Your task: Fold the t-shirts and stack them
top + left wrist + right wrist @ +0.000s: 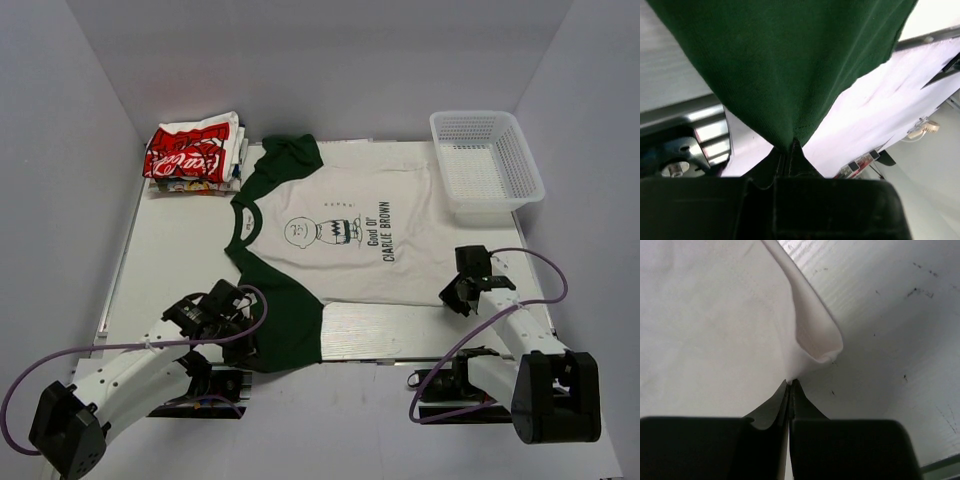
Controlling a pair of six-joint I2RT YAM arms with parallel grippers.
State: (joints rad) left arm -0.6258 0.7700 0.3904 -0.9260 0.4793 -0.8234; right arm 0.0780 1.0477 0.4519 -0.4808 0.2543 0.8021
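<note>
A white tee with dark green sleeves and Charlie Brown print lies spread flat mid-table, collar to the left. My left gripper is shut on the near green sleeve, pinched at the fingertips. My right gripper is shut on the tee's white hem corner, which folds up above the jaws. A stack of folded tees, the top one white with red print, sits at the far left.
A white plastic mesh basket stands at the far right. The tee's near white edge lies well back from the table's metal front edge. Grey walls close in the left, right and far sides.
</note>
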